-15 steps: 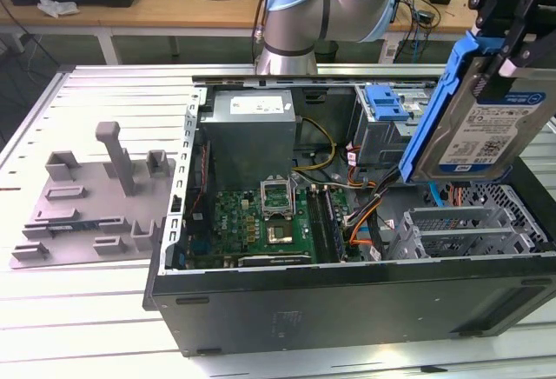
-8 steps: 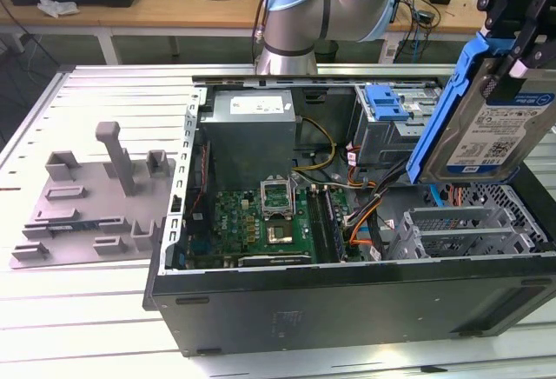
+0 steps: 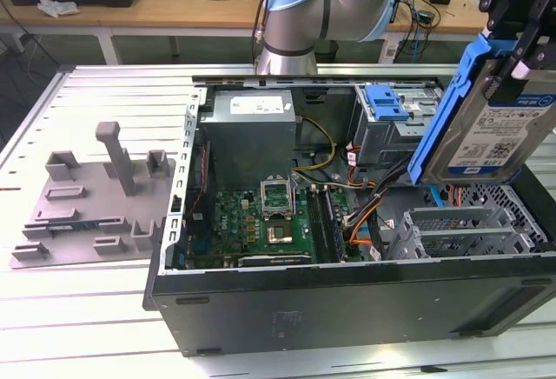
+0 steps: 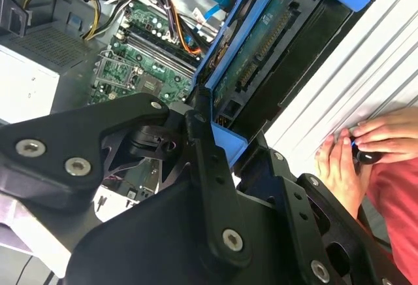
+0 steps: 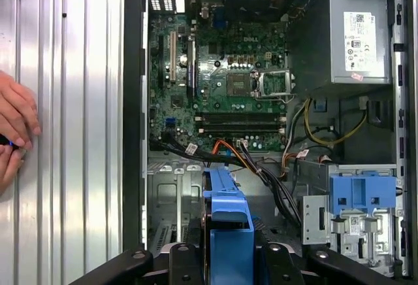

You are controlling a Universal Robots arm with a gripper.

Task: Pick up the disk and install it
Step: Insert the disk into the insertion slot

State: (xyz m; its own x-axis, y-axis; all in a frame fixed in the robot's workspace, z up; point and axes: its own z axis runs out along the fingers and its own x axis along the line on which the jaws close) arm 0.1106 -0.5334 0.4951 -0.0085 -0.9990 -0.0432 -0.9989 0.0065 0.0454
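A ribbed silver metal table (image 3: pixel 104 101) carries everything. An open black computer case (image 3: pixel 347 301) lies on its side on it. Beside the case, toward the exterior view's left, sits a grey plastic fixture (image 3: pixel 95 196) with upright posts. Near the case's motherboard-side wall, a person's hands (image 5: pixel 14 125) are on the slats.

Bright diffuse light; glare streaks on ribbed table (image 5: pixel 72 69); soft shadows inside computer case (image 3: pixel 347 305).

Silver metal disk (image 3: pixel 497 140) framed in glossy blue plastic
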